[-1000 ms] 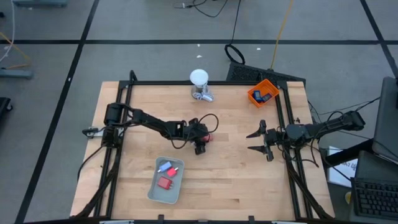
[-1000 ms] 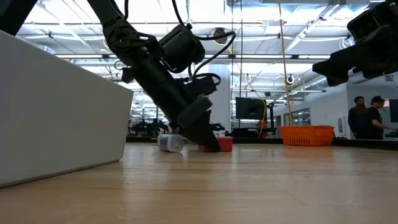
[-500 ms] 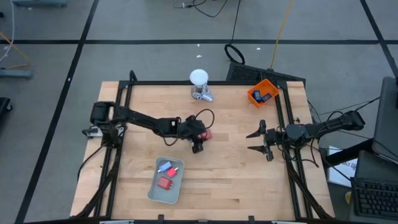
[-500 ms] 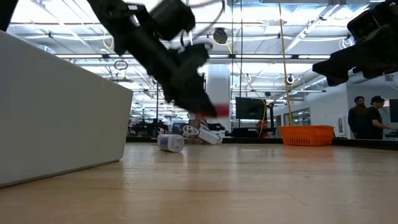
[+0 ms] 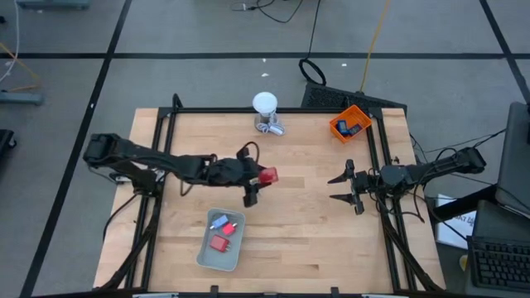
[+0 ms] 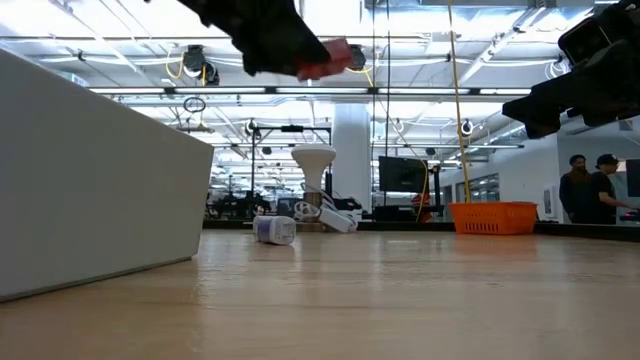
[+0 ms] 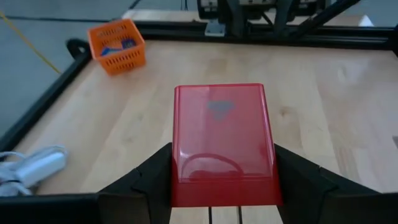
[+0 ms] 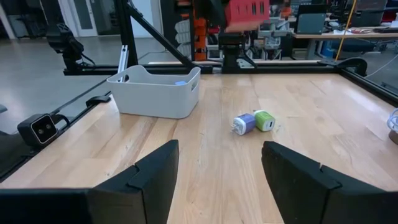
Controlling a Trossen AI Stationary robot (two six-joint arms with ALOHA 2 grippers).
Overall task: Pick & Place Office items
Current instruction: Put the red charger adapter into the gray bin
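Left claw (image 5: 263, 176): clenched on one glossy red block (image 7: 222, 140), raised above table centre.
Right claw (image 5: 341, 188): released, fingers spread, at 3 o'clock.
Grey tray (image 5: 204, 248): three pieces, 7 o'clock.
Orange bin (image 5: 350, 122): mesh, 1 o'clock.

Left tool (image 5: 263, 176) raised, gripping; right tool (image 5: 340, 188) apparently open.

The wooden worktop (image 5: 315, 232) is carrying a grey tray (image 5: 220, 241) near its front edge, an orange bin (image 5: 349, 123) at a back corner, and a white ball-topped object (image 5: 265, 111) at the back edge. A small blue-purple plug (image 8: 255, 122) and a small green one are lying on their sides on the wood.
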